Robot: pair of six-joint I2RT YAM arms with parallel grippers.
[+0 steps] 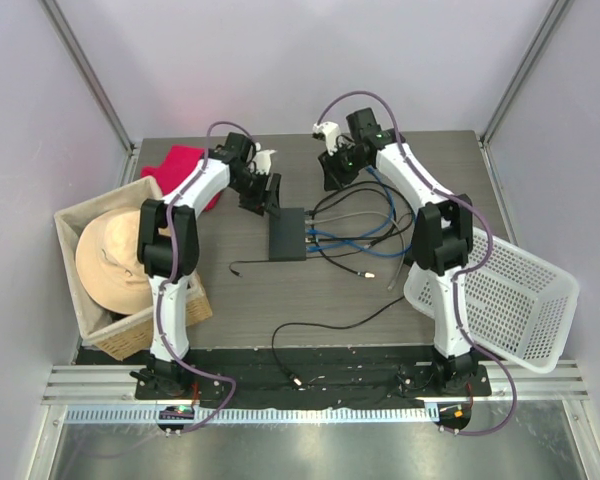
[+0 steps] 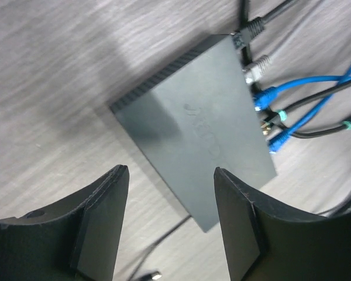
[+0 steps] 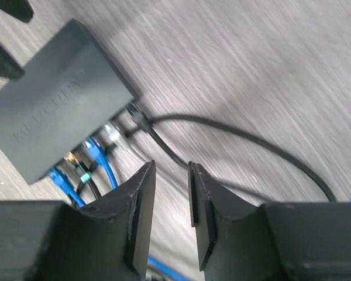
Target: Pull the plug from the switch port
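Observation:
The switch [image 1: 288,235] is a flat black box lying mid-table, with several plugs in the sockets along its right edge. In the left wrist view the switch [image 2: 199,123] carries a black plug [image 2: 254,26], a grey plug [image 2: 257,67], blue plugs [image 2: 266,96] and a teal-banded black one. My left gripper [image 1: 264,198] [image 2: 171,199] is open and empty, hovering over the switch's far-left end. My right gripper [image 1: 335,175] [image 3: 171,193] is narrowly open and empty, above the table beyond the switch [image 3: 58,99], near the black plug [image 3: 137,114].
A wicker basket [image 1: 90,310] holding a straw hat stands at the left, with a red cloth [image 1: 185,165] behind it. A white plastic basket [image 1: 500,290] sits at the right. Blue and black cables [image 1: 365,235] tangle right of the switch. A loose black cable [image 1: 320,330] lies at the front.

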